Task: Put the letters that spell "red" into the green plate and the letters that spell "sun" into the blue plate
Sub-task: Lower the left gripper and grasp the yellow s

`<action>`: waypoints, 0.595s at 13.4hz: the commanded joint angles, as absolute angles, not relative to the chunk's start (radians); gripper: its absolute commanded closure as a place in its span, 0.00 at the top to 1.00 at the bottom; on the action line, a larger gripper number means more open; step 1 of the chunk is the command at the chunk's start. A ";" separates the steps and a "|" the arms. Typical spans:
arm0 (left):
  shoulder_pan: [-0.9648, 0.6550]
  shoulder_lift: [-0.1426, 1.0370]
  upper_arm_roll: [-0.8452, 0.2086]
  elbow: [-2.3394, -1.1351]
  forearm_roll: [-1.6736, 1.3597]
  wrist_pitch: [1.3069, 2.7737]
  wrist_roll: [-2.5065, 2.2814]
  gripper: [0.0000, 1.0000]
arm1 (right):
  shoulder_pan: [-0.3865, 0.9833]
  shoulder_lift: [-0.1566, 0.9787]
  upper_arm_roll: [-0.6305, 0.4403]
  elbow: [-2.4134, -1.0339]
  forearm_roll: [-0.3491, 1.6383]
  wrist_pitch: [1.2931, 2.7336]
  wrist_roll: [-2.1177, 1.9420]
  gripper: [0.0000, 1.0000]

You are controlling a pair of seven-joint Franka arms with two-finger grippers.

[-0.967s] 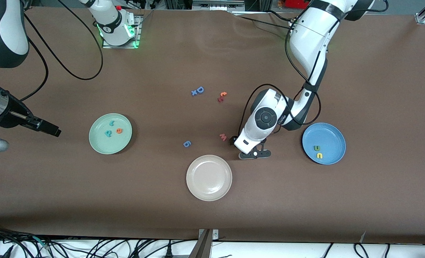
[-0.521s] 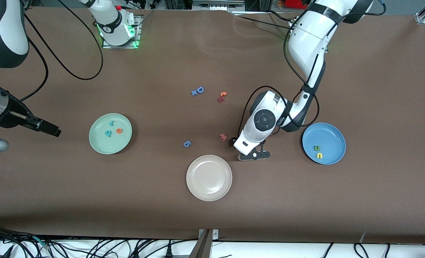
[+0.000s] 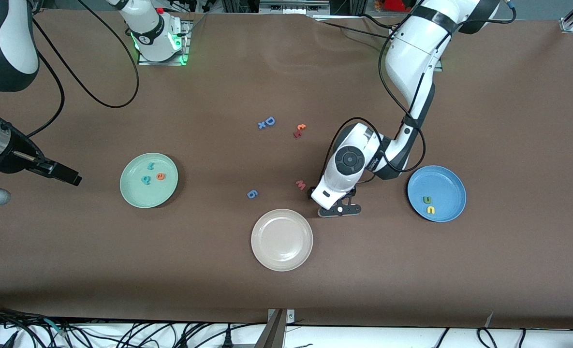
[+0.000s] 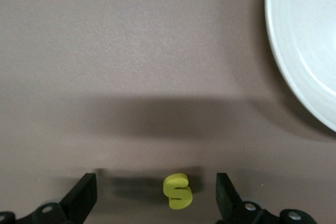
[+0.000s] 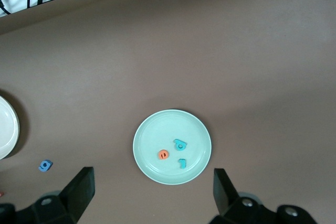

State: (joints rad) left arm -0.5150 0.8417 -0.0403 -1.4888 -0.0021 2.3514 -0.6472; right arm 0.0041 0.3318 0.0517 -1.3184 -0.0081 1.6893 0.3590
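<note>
While my left gripper hangs low over the brown table, just beside the round beige-white plate on the side toward the left arm's end, its jaws stand wide apart with nothing between them but air and, on the cloth below, the tiny yellow toy letter "s". The "s" lies flat on the table between my two black fingers, touching neither. In the front view my own wrist hides that letter.

The round mid-blue plate sits toward the left arm's end of the table, and in it lie the small green "n" and the small yellow "u", close together.

The round pale mint-green plate sits toward the right arm's end. It holds the teal "r", the orange "e" and the teal "d", all three near each other.

My right gripper waits up in the air over the table near the mint-green plate, jaws spread wide and empty.

Loose on the table lie a pink "m"-shaped piece, a blue "6"-shaped piece, a blue capital "D" and an orange and red pair of letters.
</note>
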 commanded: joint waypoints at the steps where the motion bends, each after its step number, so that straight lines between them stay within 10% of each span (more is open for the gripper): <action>1: -0.535 0.862 -0.026 -1.453 0.029 2.339 -0.678 1.00 | -0.008 0.325 0.064 -1.321 -0.015 1.684 0.354 1.00; 8: -0.535 0.867 -0.026 -1.453 0.038 2.339 -0.701 0.81 | -0.008 0.327 0.063 -1.356 -0.014 1.692 0.351 1.00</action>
